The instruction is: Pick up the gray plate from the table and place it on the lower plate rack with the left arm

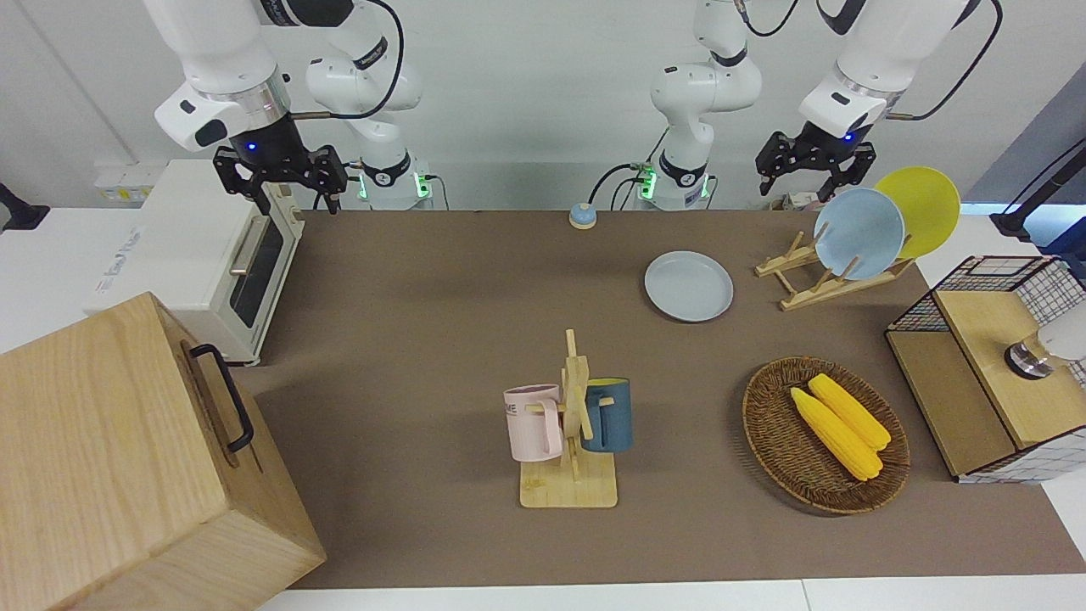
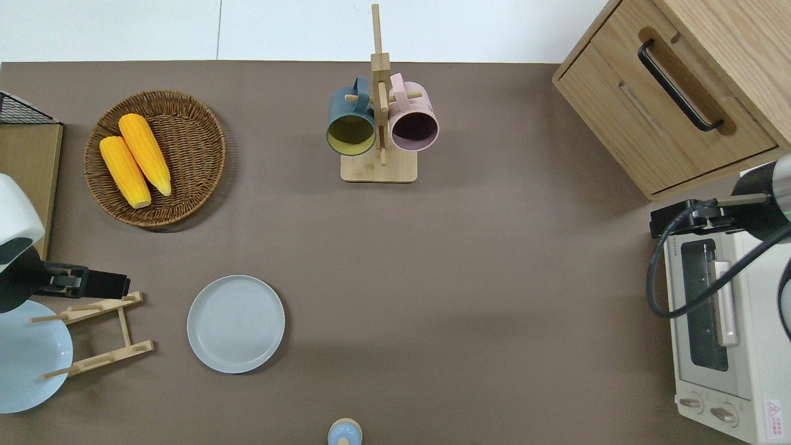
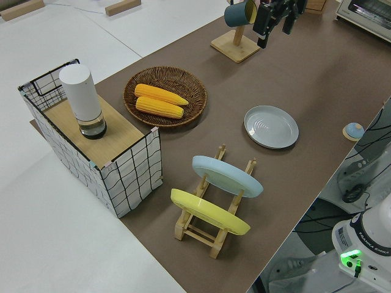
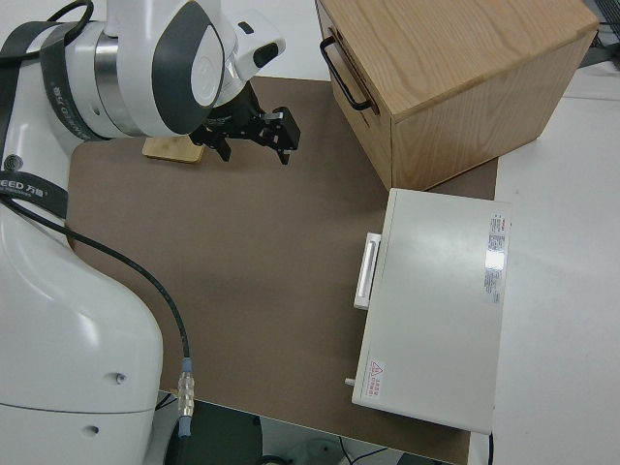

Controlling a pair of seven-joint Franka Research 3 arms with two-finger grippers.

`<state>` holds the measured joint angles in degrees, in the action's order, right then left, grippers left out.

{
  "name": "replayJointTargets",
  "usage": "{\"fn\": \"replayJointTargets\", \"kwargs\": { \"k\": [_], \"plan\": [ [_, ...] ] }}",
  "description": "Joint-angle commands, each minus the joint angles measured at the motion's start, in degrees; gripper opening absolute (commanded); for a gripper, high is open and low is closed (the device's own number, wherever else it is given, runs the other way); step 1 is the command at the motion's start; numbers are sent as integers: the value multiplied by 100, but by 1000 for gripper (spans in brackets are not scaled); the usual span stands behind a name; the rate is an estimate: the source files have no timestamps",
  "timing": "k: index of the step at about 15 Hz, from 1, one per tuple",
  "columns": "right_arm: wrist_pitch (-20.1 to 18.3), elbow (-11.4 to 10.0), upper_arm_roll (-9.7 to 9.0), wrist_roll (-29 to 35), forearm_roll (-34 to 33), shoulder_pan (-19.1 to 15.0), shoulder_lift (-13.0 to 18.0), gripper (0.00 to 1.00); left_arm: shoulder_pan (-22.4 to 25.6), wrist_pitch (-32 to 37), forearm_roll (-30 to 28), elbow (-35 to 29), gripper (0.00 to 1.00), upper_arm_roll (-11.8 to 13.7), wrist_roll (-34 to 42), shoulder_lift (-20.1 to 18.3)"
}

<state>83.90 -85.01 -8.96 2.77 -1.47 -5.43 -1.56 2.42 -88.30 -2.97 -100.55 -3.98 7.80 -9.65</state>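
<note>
The gray plate [image 1: 688, 286] [image 2: 235, 324] [image 3: 271, 126] lies flat on the brown table [image 1: 424, 297], beside the light-wood plate rack [image 1: 836, 284] [image 2: 125, 326] [image 3: 249, 166], which stands toward the left arm's end. A light-blue plate [image 1: 859, 233] and a yellow plate [image 1: 925, 204] lean in the rack's slots. My left gripper [image 1: 806, 182] [image 2: 117, 285] [image 3: 275, 27] hangs open and empty in the air over the rack's edge, apart from the gray plate. The right arm is parked, its gripper [image 1: 297, 199] [image 4: 258, 150] open.
A wooden mug stand [image 1: 573, 424] with a pink and a blue mug stands mid-table. There is a wicker basket [image 1: 780, 441] holding two corn cobs, a wire crate [image 1: 1001, 280], a white toaster oven [image 1: 204, 255], a wooden cabinet [image 1: 127, 458] and a small blue button [image 1: 582, 216].
</note>
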Motion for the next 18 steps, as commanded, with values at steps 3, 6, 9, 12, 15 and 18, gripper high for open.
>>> {"fn": "replayJointTargets", "kwargs": {
  "k": [3,6,9,12,15,18],
  "plan": [
    [-5,37,34,22,15,42,-2,983,-136,-126,69,27,1000,108,-112,42],
    [-5,37,34,22,15,42,-2,983,-102,-118,42,9,1000,108,-165,33],
    [-5,37,34,22,15,42,-2,983,-119,-82,42,-113,1000,108,-235,-2],
    [-5,37,34,22,15,42,-2,983,-128,-74,42,-219,1000,108,-235,-54],
    [-5,37,34,22,15,42,-2,983,-136,-108,42,-377,1000,100,-244,-107],
    [-5,37,34,22,15,42,-2,983,-154,-310,42,-754,1000,73,-358,-238]
  ]
}}
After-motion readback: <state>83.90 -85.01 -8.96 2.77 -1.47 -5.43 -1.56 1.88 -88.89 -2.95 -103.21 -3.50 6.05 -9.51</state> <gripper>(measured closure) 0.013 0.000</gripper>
